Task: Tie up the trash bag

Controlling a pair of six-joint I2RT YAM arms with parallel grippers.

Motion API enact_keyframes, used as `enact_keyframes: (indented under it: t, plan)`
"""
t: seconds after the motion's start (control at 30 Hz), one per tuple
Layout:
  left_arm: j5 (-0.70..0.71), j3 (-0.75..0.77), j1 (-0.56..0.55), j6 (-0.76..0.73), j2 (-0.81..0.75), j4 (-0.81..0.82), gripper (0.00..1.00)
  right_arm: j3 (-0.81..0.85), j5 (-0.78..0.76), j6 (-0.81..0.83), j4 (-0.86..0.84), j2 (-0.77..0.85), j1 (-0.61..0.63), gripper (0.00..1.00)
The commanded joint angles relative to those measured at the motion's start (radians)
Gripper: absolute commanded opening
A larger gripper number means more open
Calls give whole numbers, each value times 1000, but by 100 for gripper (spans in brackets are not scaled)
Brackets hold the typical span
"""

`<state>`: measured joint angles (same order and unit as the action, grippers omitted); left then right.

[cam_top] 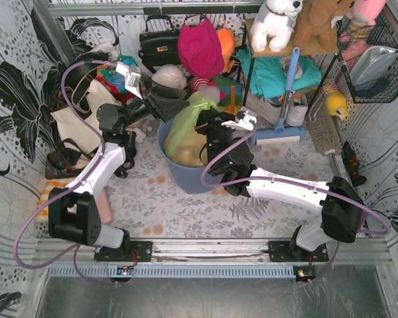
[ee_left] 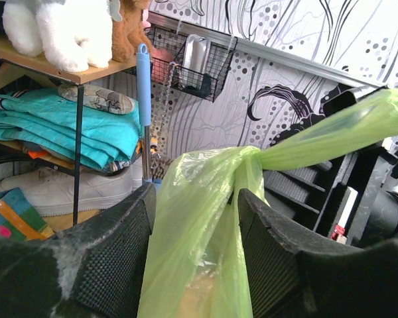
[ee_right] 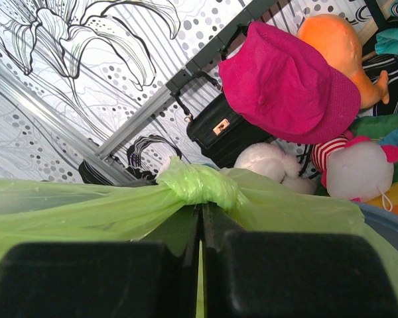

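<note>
The translucent light-green trash bag (cam_top: 186,129) sits in a blue-grey round bin (cam_top: 186,177), with tan paper showing through. Its top is drawn into a knot (ee_right: 199,184), with one twisted tail stretching left in the right wrist view. My right gripper (ee_right: 201,209) is shut on the plastic just under the knot; it reaches in from the right in the top view (cam_top: 211,127). My left gripper (ee_left: 192,199) is open, its fingers (ee_left: 119,258) standing apart just short of the bag's gathered neck (ee_left: 199,225). In the top view the left gripper (cam_top: 179,106) is at the bag's top left.
Behind the bin stand a black handbag (cam_top: 158,45), a pink hat (cam_top: 200,50) and plush toys (cam_top: 275,23) on a shelf. A blue-handled mop (cam_top: 288,86) and folded teal cloth (ee_left: 60,126) are on the right. A wire basket (cam_top: 375,66) hangs on the right wall.
</note>
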<state>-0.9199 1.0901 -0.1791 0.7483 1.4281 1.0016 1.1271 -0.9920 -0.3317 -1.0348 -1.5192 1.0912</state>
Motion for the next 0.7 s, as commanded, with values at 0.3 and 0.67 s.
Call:
enact_keyframes:
  t: [0.3,0.67]
  plan:
    - [-66,18,6,223,114,343,53,27,9,-24,15,14,5,0]
    - [-26,40,4,148,131,238,53,31,14,-39,40,16,4,0]
